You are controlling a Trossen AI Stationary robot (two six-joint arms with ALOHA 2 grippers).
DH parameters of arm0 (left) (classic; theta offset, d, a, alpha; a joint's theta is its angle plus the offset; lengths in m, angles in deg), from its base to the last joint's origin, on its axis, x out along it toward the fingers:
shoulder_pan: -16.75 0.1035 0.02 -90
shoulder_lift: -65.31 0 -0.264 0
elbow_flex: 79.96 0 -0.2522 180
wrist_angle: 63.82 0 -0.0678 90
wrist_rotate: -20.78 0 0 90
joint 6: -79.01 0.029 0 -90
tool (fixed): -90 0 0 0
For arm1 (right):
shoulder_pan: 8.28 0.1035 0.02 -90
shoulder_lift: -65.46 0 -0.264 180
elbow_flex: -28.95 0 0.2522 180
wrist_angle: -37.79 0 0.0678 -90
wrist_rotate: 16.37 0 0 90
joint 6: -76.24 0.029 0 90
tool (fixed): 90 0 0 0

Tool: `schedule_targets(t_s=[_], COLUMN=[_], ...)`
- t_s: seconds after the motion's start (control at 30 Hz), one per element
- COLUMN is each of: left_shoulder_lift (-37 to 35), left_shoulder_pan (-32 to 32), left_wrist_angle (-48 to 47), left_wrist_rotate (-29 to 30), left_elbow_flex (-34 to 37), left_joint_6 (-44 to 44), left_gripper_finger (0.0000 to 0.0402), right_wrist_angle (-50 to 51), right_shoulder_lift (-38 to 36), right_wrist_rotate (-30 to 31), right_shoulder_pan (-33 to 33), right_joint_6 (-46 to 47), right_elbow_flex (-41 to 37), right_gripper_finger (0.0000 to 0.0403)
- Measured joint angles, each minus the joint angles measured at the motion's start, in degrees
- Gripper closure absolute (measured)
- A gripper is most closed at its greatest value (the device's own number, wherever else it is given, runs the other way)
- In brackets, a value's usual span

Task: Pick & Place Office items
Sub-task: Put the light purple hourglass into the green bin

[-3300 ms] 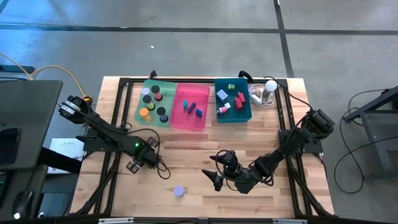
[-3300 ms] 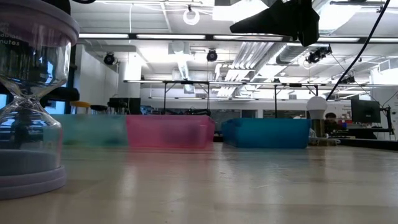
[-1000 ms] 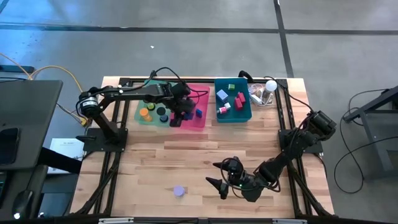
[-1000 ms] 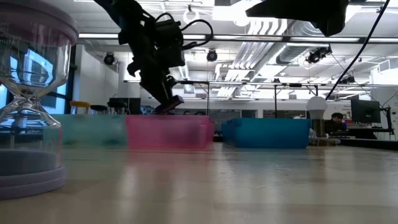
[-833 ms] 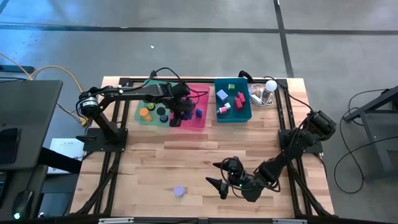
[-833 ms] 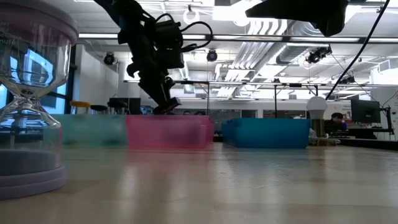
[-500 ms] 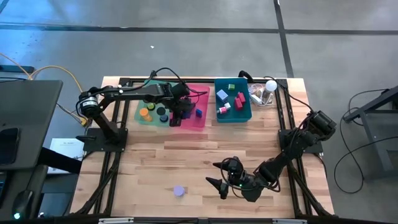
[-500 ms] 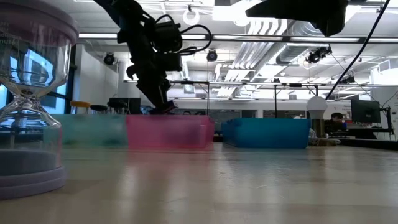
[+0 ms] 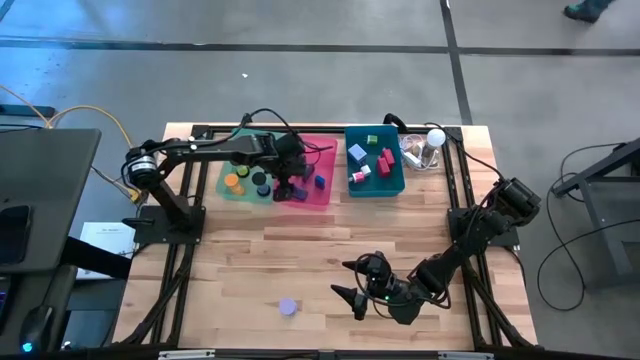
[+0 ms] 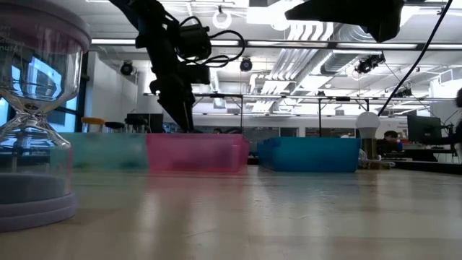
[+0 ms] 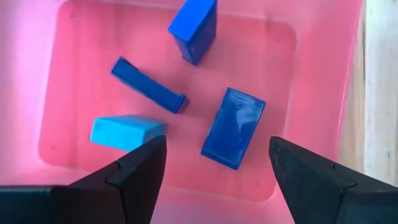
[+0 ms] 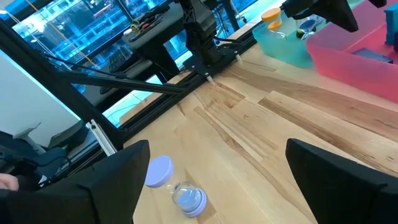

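Fingers (image 11: 140, 171) spread wide and empty, my left gripper (image 9: 291, 186) is above the pink bin (image 9: 322, 201), upper centre of the high view, over four blue blocks (image 11: 233, 127); I'm reading a finished drop. Right gripper (image 9: 352, 284), open, is idling lower centre.

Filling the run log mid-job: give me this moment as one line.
left tool: open, over pink bin | bin holds four blue blocks | right tool: open, near lavender hourglass on table
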Motion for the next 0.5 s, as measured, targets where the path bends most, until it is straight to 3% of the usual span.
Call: schedule_targets(t_s=[0.33, 0.5], left_shoulder_lift=[-9.6, -17.4], left_shoulder_pan=[-3.7, -7.6], left_wrist_angle=[-3.8, -7.4], left_wrist_rotate=[0.9, 0.7], left_elbow_flex=[0.0, 0.0], left_joint_6=[-0.5, -8.6], left_gripper_finger=[0.0124, 0.0124], right_wrist_angle=[0.0, 0.0], right_shoulder_lift=[0.0, 0.0], right_wrist_rotate=[0.0, -0.6], right_shoulder_pan=[-0.1, -0.4], right_joint_6=[-2.2, -2.6], right_elbow_flex=[0.0, 0.0], right_gripper_finger=[0.0037, 0.0037])
